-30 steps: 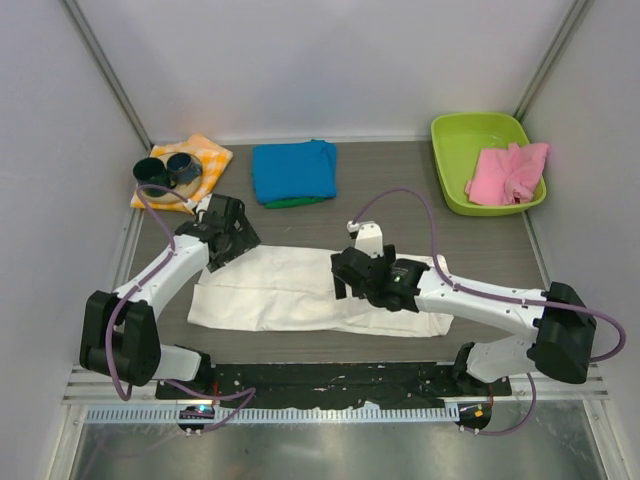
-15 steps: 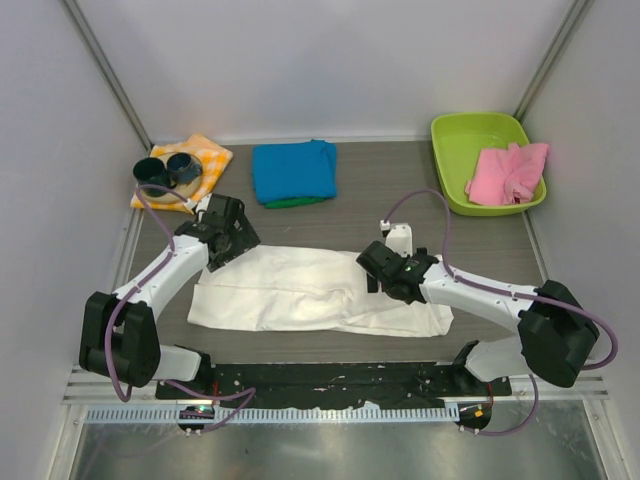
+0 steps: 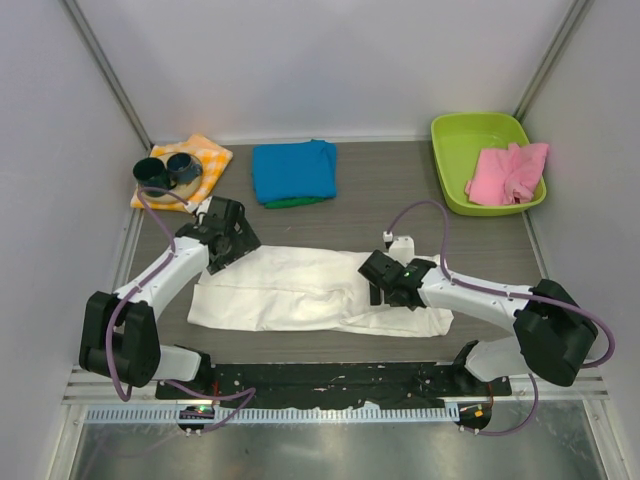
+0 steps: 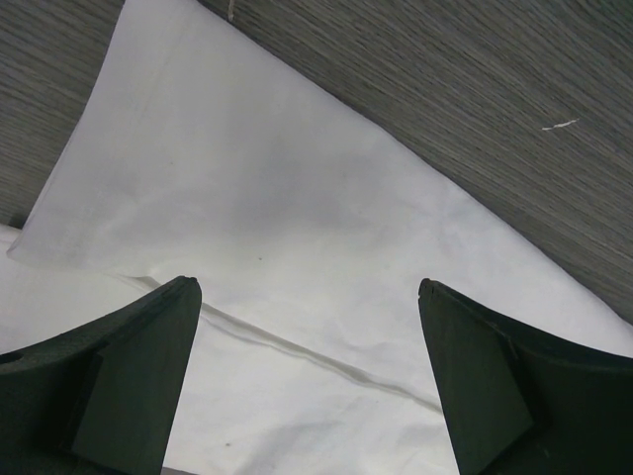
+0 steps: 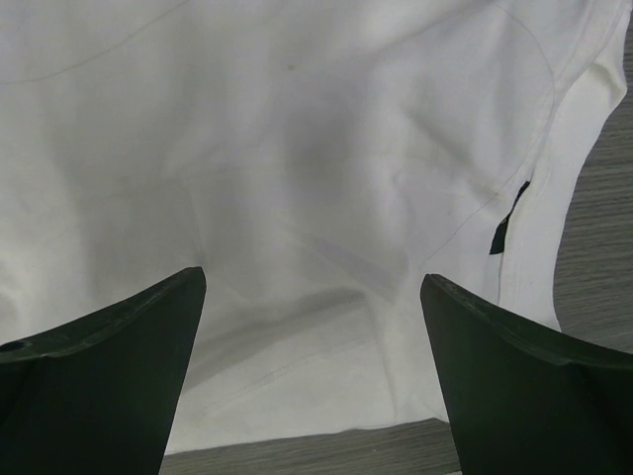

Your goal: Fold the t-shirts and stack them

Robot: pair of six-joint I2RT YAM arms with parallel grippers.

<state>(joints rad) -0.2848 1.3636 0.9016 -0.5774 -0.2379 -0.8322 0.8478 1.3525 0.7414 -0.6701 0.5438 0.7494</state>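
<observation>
Your right tool (image 5: 312,282) hangs over the white t-shirt (image 5: 297,139), its two dark fingers (image 5: 109,366) spread wide with only wrinkled cloth between them. A small dark tag (image 5: 505,230) sits near the shirt's right edge, where grey tabletop (image 5: 598,247) shows.

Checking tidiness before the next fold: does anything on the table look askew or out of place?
The white t-shirt lies slanted and unevenly folded. The pink cloth spills over the rim of the green bin. Nothing looks damaged.
</observation>
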